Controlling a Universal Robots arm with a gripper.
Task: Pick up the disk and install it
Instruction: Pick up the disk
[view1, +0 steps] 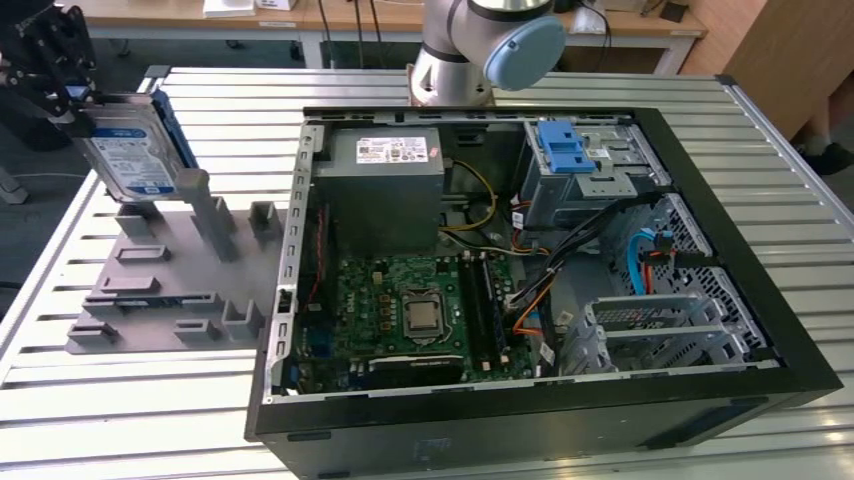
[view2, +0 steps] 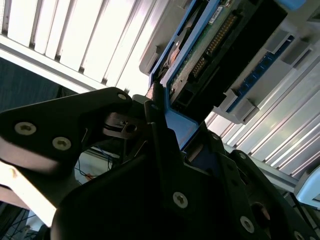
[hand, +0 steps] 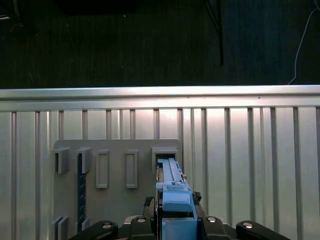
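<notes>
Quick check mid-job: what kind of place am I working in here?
Probably a robotics lab or workshop bench: an open computer case lies on a slatted metal table, beside a grey fixture plate, with desks behind. The gripper holds the disk.

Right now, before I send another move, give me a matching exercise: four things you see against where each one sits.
Things:
1 disk
2 grey holder plate
3 grey box with white sticker
4 blue latch piece

Places:
A on the table, outside the case
B in the gripper
C in the case, beside the green board
D in the case, toward the exterior view's right

Pairs: 1-B, 2-A, 3-C, 4-D
</notes>
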